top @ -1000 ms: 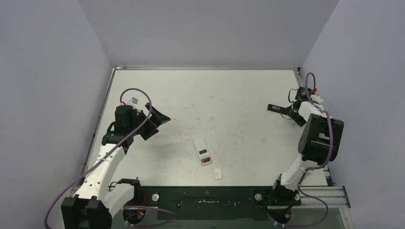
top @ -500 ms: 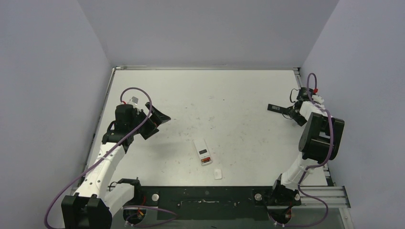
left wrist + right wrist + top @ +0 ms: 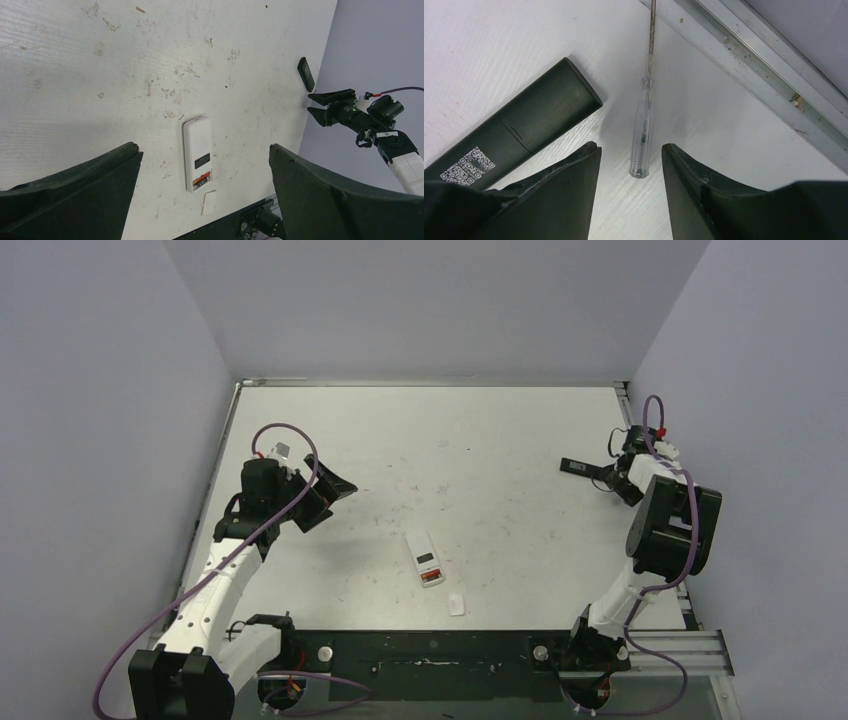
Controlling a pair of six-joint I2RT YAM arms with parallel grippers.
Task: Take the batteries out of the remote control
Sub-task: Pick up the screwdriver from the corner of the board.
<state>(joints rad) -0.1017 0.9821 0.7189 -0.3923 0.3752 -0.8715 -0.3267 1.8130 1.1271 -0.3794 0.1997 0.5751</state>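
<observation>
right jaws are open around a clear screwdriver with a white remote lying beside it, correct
Not quite: the remote beside the clear screwdriver is black, not white, as the right wrist view shows. The right jaws do stand open around the screwdriver.

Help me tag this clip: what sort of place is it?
Probably a robot lab work cell: a scuffed white table walled in by plain panels, a left arm and right arm bolted at its near edge, a white remote lying on it.
</observation>
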